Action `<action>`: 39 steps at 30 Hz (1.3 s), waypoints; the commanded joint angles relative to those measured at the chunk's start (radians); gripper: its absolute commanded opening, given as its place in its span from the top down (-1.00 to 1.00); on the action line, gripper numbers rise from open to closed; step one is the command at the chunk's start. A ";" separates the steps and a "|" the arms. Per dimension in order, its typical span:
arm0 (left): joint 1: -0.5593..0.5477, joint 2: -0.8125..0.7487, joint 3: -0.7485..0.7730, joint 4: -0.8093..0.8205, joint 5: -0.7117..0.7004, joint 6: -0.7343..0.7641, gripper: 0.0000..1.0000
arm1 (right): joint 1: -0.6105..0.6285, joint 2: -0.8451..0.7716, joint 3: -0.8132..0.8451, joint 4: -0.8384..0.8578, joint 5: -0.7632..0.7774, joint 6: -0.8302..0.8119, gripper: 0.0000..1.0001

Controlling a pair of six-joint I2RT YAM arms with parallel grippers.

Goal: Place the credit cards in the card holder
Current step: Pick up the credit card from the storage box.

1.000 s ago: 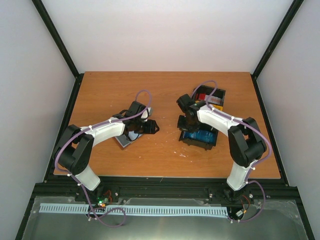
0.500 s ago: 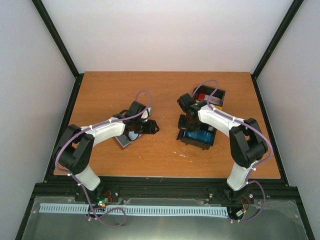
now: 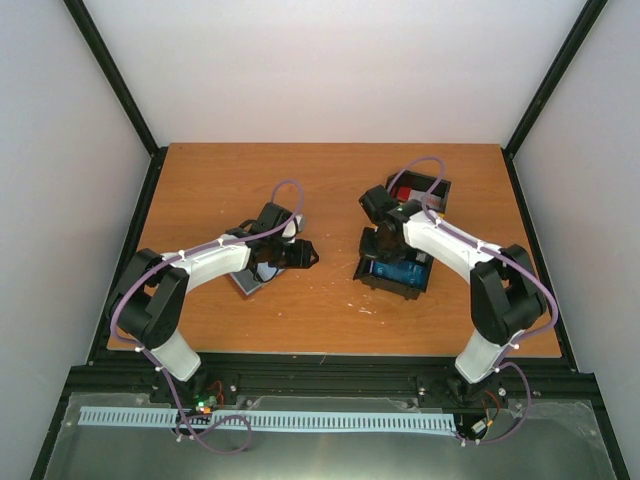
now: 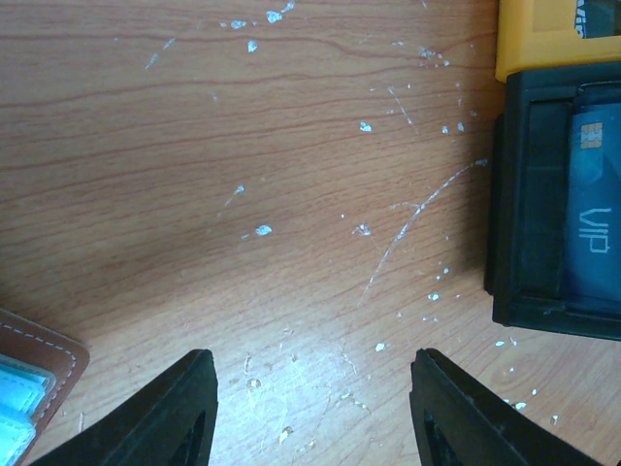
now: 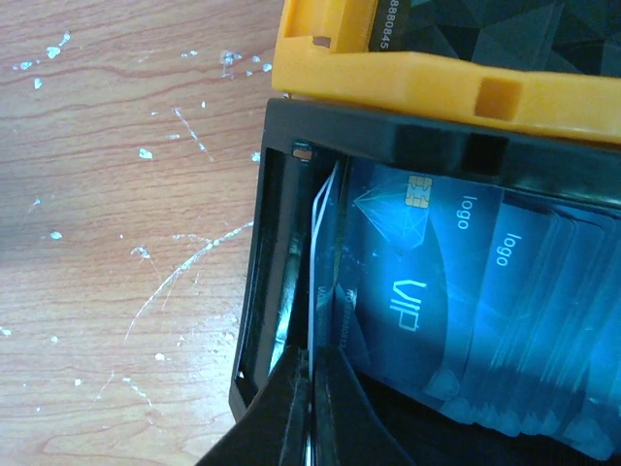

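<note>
Right fingers (image 5: 281, 427) closed on card (image 5: 324, 243); tabletop (image 5: 126, 194) scratched.

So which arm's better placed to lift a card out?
Right. The right gripper is shut on a blue card in the black tray; the left gripper hangs open over the table.

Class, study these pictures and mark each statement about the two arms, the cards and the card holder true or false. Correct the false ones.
1. The right gripper is shut on a card standing on edge in the black tray. True.
2. The left gripper grips a card. False: its jaws stand open over the table, with nothing between them.
3. The blue cards in that tray read VIP. True.
4. The card holder lies in the yellow tray. False: it lies on the table, beside the left gripper.
</note>
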 commanded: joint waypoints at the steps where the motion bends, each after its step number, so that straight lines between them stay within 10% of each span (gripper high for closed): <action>1: 0.001 0.003 0.025 0.027 0.023 0.020 -0.13 | -0.026 -0.055 -0.034 0.009 -0.032 -0.024 0.94; 16: 0.001 0.076 0.145 0.192 0.471 -0.075 -0.43 | -0.300 -0.357 -0.249 0.238 -0.556 -0.355 0.94; 30: -0.019 0.165 0.152 0.749 0.800 -0.594 -0.61 | -0.344 -0.512 -0.400 0.620 -0.911 -0.110 0.94; 39: -0.037 0.161 0.040 1.108 0.827 -0.845 0.25 | -0.369 -0.530 -0.433 0.746 -0.994 -0.012 0.95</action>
